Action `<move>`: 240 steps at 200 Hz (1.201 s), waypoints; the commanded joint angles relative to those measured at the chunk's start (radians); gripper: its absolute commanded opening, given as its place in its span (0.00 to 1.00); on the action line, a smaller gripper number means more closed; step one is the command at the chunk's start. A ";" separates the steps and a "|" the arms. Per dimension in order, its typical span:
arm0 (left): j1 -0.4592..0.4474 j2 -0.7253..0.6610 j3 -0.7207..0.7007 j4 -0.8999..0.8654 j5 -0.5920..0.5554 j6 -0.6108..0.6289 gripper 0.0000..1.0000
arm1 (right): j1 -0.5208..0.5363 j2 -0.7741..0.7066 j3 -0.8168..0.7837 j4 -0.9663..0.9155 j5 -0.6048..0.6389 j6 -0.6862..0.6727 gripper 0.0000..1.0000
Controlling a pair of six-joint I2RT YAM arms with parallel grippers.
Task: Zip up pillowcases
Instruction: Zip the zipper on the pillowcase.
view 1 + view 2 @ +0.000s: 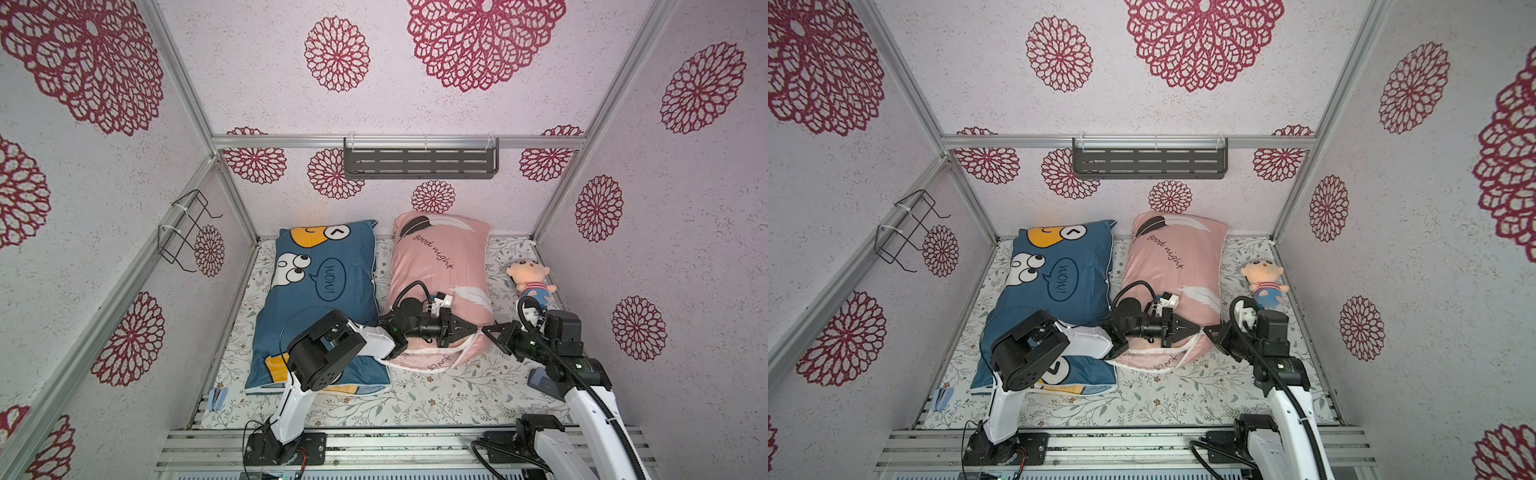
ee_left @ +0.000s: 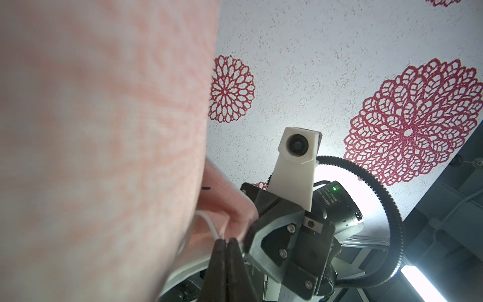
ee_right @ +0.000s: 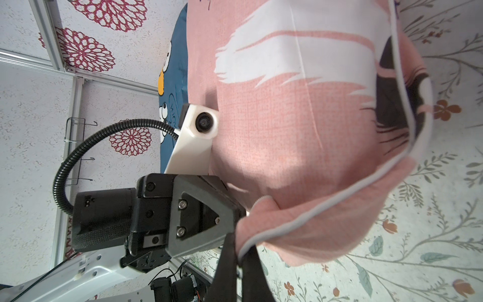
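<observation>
WOW pillow (image 1: 353, 266) on the left of my bench (image 1: 436, 395), good-night pillow (image 1: 436, 266) just right of it, doll (image 1: 532, 282) farther right, my left tool (image 1: 473, 328) and right tool (image 1: 486, 331) tip facing tip at the good-night pillow's near right corner

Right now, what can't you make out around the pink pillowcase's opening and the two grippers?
- The zipper slider: not discernible; in both top views the left gripper and right gripper meet over the pink pillowcase corner.
- Left wrist view: near fabric blurred; pull tab or cloth pinched, unclear.
- Near end of the blue pillowcase: partly covered by the left arm in top views.
</observation>
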 commanded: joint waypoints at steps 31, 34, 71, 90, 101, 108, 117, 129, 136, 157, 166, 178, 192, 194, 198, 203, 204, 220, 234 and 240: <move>-0.023 0.009 -0.022 -0.053 0.028 0.026 0.00 | -0.006 -0.060 0.044 0.021 0.025 0.012 0.00; -0.023 0.006 -0.022 -0.061 0.029 0.035 0.00 | -0.006 -0.064 0.049 0.020 0.028 0.012 0.00; -0.026 -0.075 -0.021 -0.257 0.045 0.193 0.00 | -0.006 -0.088 0.089 -0.030 0.059 -0.015 0.00; -0.024 -0.116 -0.027 -0.358 0.045 0.265 0.00 | -0.007 -0.098 0.098 -0.032 0.062 -0.008 0.00; -0.024 -0.121 -0.031 -0.408 0.042 0.298 0.00 | -0.007 -0.102 0.105 -0.038 0.068 -0.010 0.00; -0.025 -0.164 -0.032 -0.438 0.040 0.319 0.00 | -0.007 -0.103 0.110 -0.042 0.071 -0.011 0.00; -0.025 -0.180 -0.034 -0.476 0.035 0.345 0.00 | -0.008 -0.104 0.113 -0.045 0.074 -0.013 0.00; -0.023 -0.200 -0.034 -0.546 0.025 0.390 0.00 | -0.009 -0.110 0.117 -0.043 0.078 -0.011 0.00; -0.023 -0.215 -0.030 -0.600 0.016 0.426 0.00 | -0.009 -0.111 0.120 -0.045 0.080 -0.010 0.00; -0.025 -0.256 -0.008 -0.789 -0.024 0.544 0.00 | -0.009 -0.118 0.131 -0.051 0.092 -0.010 0.00; -0.025 -0.273 0.012 -0.881 -0.048 0.603 0.00 | -0.009 -0.118 0.137 -0.051 0.091 -0.006 0.00; -0.028 -0.292 0.036 -0.986 -0.081 0.668 0.00 | -0.009 -0.120 0.144 -0.052 0.093 -0.004 0.00; -0.029 -0.304 0.047 -1.047 -0.111 0.707 0.00 | -0.009 -0.120 0.151 -0.054 0.098 -0.004 0.00; -0.029 -0.306 0.048 -1.052 -0.114 0.710 0.00 | -0.009 -0.119 0.153 -0.054 0.099 -0.003 0.00; -0.029 -0.309 0.050 -1.066 -0.123 0.719 0.00 | -0.009 -0.120 0.154 -0.054 0.101 -0.003 0.00; -0.031 -0.311 0.051 -1.083 -0.133 0.729 0.00 | -0.009 -0.121 0.156 -0.054 0.105 -0.003 0.00; -0.031 -0.312 0.050 -1.087 -0.136 0.731 0.00 | -0.009 -0.121 0.156 -0.054 0.105 -0.003 0.00; -0.031 -0.323 0.050 -1.139 -0.170 0.761 0.00 | -0.009 -0.120 0.164 -0.052 0.111 -0.001 0.00; -0.031 -0.341 0.049 -1.187 -0.211 0.788 0.00 | -0.010 -0.118 0.172 -0.055 0.121 -0.002 0.00; -0.031 -0.349 0.049 -1.215 -0.233 0.801 0.00 | -0.010 -0.118 0.176 -0.057 0.126 -0.003 0.00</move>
